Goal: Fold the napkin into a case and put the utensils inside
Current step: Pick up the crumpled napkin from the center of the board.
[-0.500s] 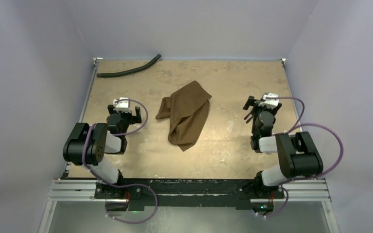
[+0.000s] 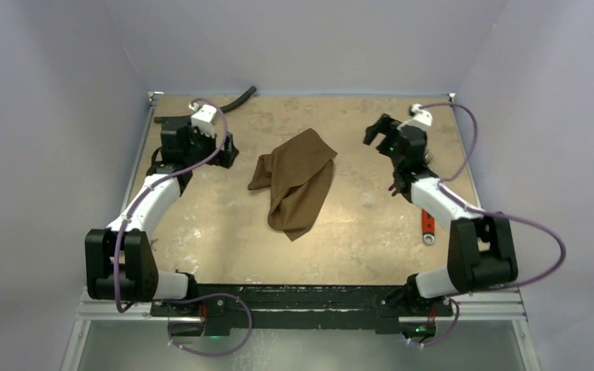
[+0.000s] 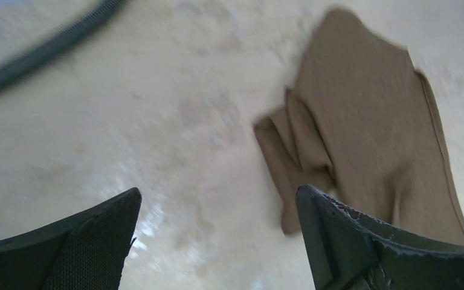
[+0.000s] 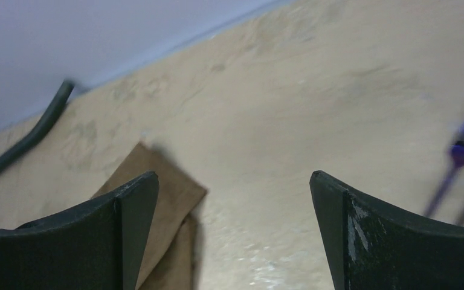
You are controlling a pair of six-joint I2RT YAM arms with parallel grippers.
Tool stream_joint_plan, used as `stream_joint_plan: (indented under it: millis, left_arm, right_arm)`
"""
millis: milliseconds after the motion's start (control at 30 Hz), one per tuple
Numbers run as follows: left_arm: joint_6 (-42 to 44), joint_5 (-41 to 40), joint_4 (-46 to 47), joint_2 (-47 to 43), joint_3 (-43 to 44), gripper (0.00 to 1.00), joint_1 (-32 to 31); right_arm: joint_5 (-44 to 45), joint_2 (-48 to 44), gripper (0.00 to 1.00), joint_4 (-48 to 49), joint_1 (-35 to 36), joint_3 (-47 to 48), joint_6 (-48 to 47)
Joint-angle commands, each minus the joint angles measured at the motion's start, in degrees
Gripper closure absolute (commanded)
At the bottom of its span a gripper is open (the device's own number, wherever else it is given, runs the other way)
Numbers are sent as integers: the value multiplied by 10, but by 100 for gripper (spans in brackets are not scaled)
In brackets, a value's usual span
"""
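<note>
Tan tabletop (image 2: 356,239) | napkin (image 2: 294,182) crumpled, arm-side of hose (image 2: 241,96) | soft, limp, light: likely pinch a loose corner | left gripper (image 3: 219,192) near hose, right gripper (image 4: 234,175) well apart from it | both spread wide, empty

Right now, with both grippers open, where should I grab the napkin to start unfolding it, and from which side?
The napkin lies doubled over in the middle of the table. Its left corner sticks out toward the left gripper. I'd pinch that corner, coming in low from the left, rather than the bunched middle.
</note>
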Motion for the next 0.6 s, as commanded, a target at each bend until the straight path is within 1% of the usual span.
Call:
stream_joint_plan:
  millis: [0, 33, 100, 200, 333, 433, 567]
  left_arm:
    - [40, 54, -186, 17, 29, 1, -53]
    - [45, 39, -195, 26, 34, 1, -73]
    - [53, 10, -206, 50, 43, 2, -111]
    - [54, 4, -227, 86, 53, 3, -150]
    - [63, -15, -234, 110, 49, 5, -196]
    - [72, -19, -232, 126, 47, 5, -212]
    - [83, -14, -239, 148, 54, 5, -221]
  right_arm:
    - [-39, 79, 3, -115, 72, 107, -6]
    - [-44, 96, 6, -120, 84, 126, -5]
    - [-51, 134, 10, -135, 97, 156, 2]
    - [-73, 179, 14, -145, 108, 197, 6]
    - [-97, 228, 20, -161, 116, 238, 6]
    - [-107, 246, 21, -168, 121, 246, 11]
    - [-100, 233, 21, -155, 133, 220, 12]
